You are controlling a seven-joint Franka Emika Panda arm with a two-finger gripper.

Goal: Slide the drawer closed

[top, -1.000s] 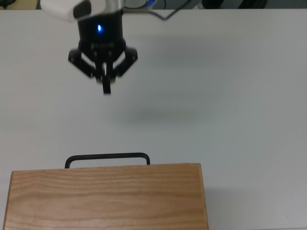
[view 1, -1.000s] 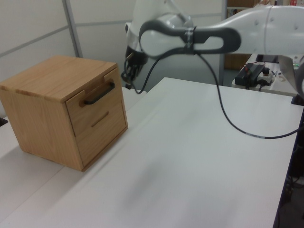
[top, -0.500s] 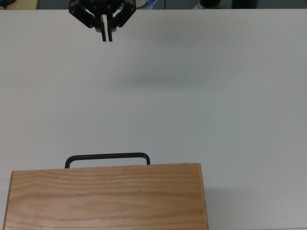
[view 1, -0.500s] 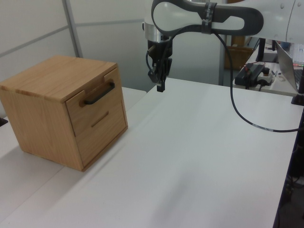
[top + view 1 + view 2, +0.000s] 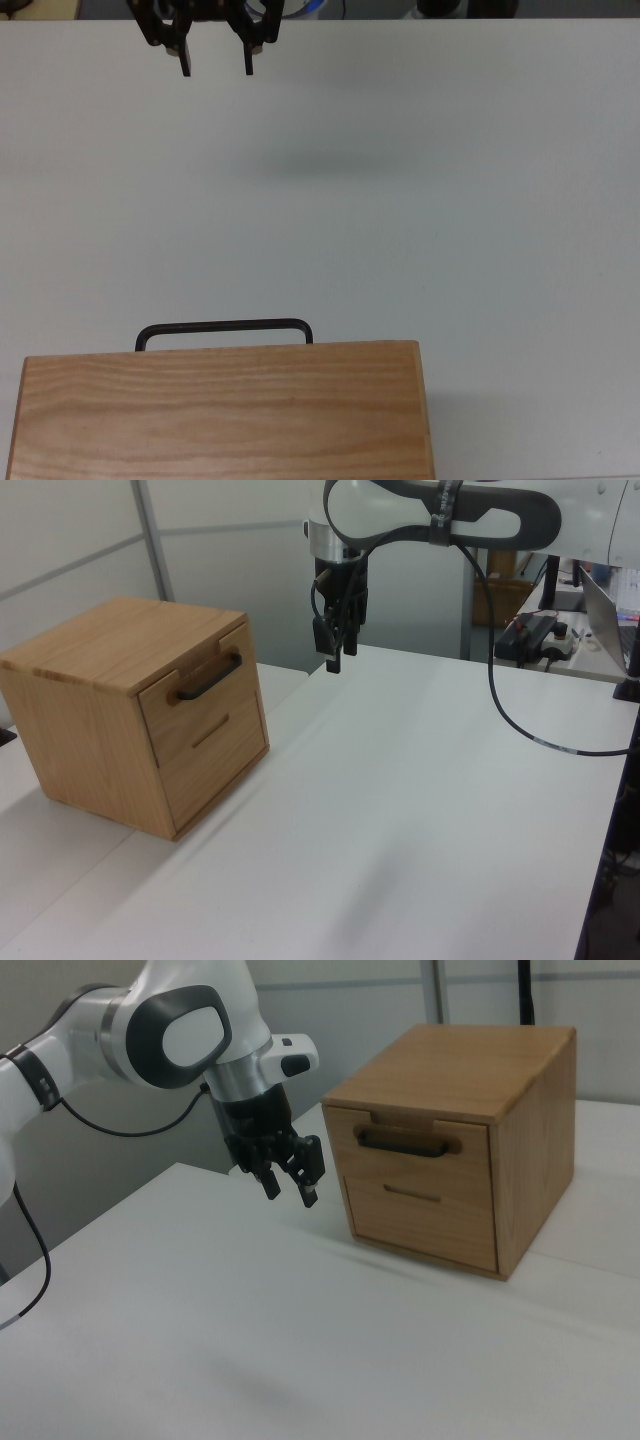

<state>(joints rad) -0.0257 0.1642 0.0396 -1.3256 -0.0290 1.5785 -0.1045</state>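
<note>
I see the drawer (image 5: 405,1145) sitting flush in the front of the wooden cabinet (image 5: 110,645), its black handle (image 5: 223,328) sticking out past the cabinet top at the bottom of the top view. The cabinet stands on the white table (image 5: 420,810), at the left view's left. My gripper (image 5: 216,62) hangs above the table, well apart from the handle, at the top view's upper edge. Its fingers (image 5: 311,1182) are spread and hold nothing.
</note>
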